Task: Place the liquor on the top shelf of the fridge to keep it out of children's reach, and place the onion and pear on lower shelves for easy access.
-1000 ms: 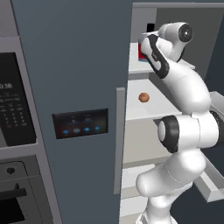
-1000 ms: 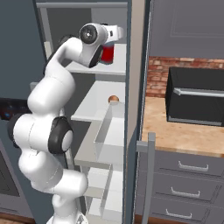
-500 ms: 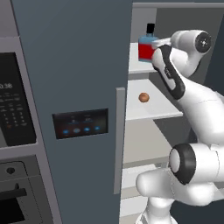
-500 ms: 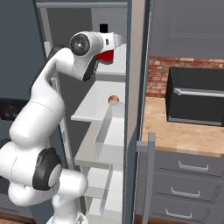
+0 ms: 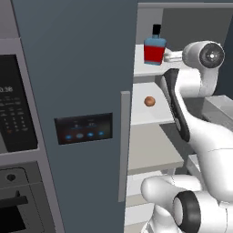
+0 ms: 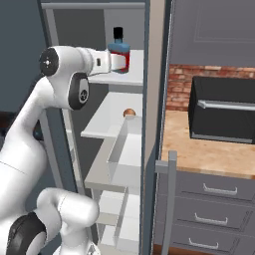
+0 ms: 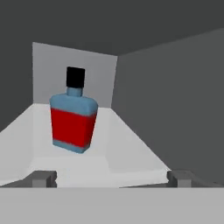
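Standing upright, cap up, the liquor (image 7: 73, 115) rests on the top shelf (image 7: 127, 151) beyond the spread, empty fingers (image 7: 43, 178).

Liquor (image 5: 154, 49) upright on the top shelf (image 5: 145, 68) of the open fridge (image 5: 77, 91): squat bottle, blue shoulders, wide red label band, short black cap. From the hand camera it leans slightly and stands free on the white slab. Onion (image 5: 149, 101), small brown-orange ball, sits on the lower shelf (image 5: 152, 117) directly below, near the left door edge.
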